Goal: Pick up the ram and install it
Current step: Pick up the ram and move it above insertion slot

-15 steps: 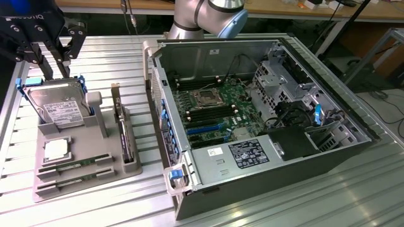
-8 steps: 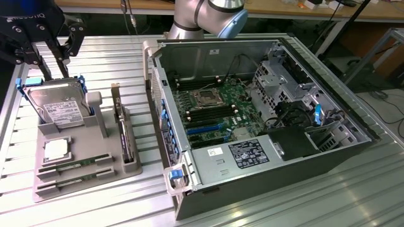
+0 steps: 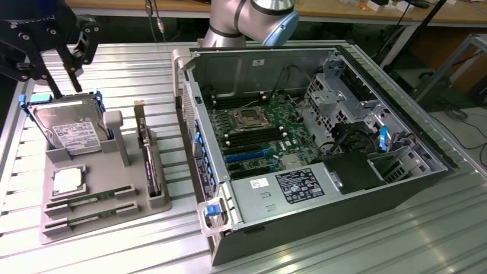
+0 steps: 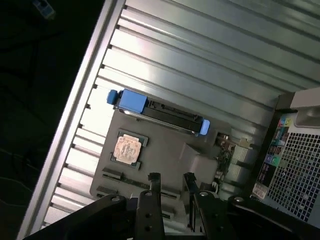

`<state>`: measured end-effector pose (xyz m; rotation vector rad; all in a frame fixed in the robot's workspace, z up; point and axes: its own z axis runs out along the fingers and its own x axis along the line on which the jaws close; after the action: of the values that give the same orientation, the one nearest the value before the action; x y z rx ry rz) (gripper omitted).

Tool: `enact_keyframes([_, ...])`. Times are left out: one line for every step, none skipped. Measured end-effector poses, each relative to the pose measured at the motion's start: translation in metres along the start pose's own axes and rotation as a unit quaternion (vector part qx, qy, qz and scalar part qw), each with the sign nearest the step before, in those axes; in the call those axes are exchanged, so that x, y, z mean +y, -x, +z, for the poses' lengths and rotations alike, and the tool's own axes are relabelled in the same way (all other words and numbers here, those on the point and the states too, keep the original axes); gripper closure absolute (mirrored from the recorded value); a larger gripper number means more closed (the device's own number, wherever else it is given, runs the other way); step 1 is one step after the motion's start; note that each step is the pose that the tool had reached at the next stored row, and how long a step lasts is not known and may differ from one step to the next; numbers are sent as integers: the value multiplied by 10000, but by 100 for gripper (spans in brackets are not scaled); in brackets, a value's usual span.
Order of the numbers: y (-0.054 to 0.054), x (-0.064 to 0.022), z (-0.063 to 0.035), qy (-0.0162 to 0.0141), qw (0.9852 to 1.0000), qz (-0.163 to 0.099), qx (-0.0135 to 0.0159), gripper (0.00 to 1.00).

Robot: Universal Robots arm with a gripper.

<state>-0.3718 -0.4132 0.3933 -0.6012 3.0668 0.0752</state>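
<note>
Exterior view has the gripper (image 3: pixel 68 91) up at about 10 o'clock, hanging over the far end of the grey parts tray (image 3: pixel 106 177). Its two thin fingers (image 3: pixel 77 77) are spread a bit with nothing between them, so it's empty-handed. It hovers nearest the hard drive (image 3: pixel 72 128), which stands on edge between blue brackets, and it isn't touching anything.

The ram (image 3: pixel 91 199) is at the tray's near end, roughly 8 o'clock in that view, standing on its long edge in a narrow slot. The twin stick (image 3: pixel 91 216) sits in the next slot just beside it. I honestly can't tell which of the two is the one meant to go. The CPU chip (image 3: pixel 68 180) sits flat between the drive and the sticks.

My guess is the tray has a fitted pocket for each part, so everything sits at a known spot and angle and nothing slides on the ribbed table (image 3: pixel 114 68). The PC case (image 3: pixel 343 188) takes up the middle out to 3 o'clock. It lies on its side with the panel off, which puts the motherboard (image 3: pixel 259 134) face up and lets the slots be reached from straight above.

Wrist view looks down past the gripper (image 4: pixel 171 182) onto the tray (image 4: pixel 165 155), with the drive (image 4: pixel 160 112) and the chip (image 4: pixel 129 148) below the fingertips. So to me the pick hasn't started, and both sticks are in their slots.
</note>
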Motion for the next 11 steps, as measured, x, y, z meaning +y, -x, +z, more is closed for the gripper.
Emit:
enact_keyframes([0, 0, 0, 3, 9999, -128, 6, 68])
enact_keyframes([0, 0, 0, 6, 9997, -256, 11, 68])
enact_keyframes([0, 0, 0, 10, 9991, -430, 19, 68])
enact_keyframes([0, 0, 0, 13, 9986, -527, 24, 68])
enact_keyframes([0, 0, 0, 15, 9981, -617, 27, 68])
enact_keyframes([0, 0, 0, 18, 9972, -743, 33, 68])
enact_keyframes([0, 0, 0, 20, 9965, -840, 38, 68])
enact_keyframes([0, 0, 0, 23, 9955, -943, 42, 68])
enact_keyframes([0, 0, 0, 25, 9946, -1035, 46, 68])
enact_keyframes([0, 0, 0, 28, 9935, -1135, 50, 68])
enact_keyframes([0, 0, 0, 34, 9905, -1373, 61, 68])
